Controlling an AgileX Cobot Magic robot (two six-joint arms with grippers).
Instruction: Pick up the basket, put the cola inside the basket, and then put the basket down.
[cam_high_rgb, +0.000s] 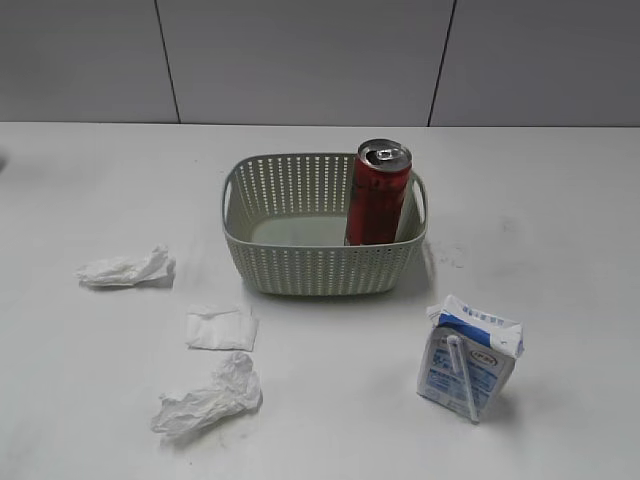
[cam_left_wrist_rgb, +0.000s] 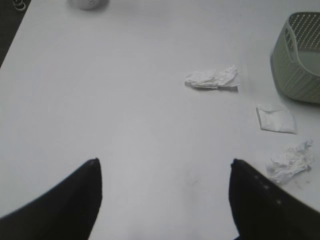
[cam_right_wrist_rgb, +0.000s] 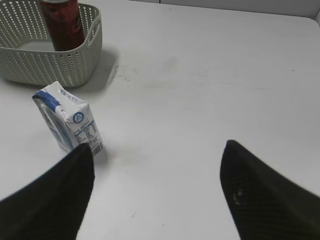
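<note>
The pale sage-green basket (cam_high_rgb: 300, 262) stands on the white table in the middle of the exterior view. The red cola can (cam_high_rgb: 378, 195) stands upright inside it at its right end. The right wrist view shows the basket (cam_right_wrist_rgb: 60, 67) at the top left with the cola (cam_right_wrist_rgb: 62, 25) inside. The left wrist view shows the basket's corner (cam_left_wrist_rgb: 297, 70) at the right edge. My left gripper (cam_left_wrist_rgb: 165, 175) is open and empty over bare table. My right gripper (cam_right_wrist_rgb: 157, 160) is open and empty over bare table. Neither gripper shows in the exterior view.
A blue-and-white drink carton with a straw (cam_high_rgb: 470, 358) stands front right of the basket, close to my right gripper's left finger (cam_right_wrist_rgb: 67, 125). Three crumpled white tissues (cam_high_rgb: 128, 268) (cam_high_rgb: 221, 328) (cam_high_rgb: 208, 398) lie left and front left of the basket.
</note>
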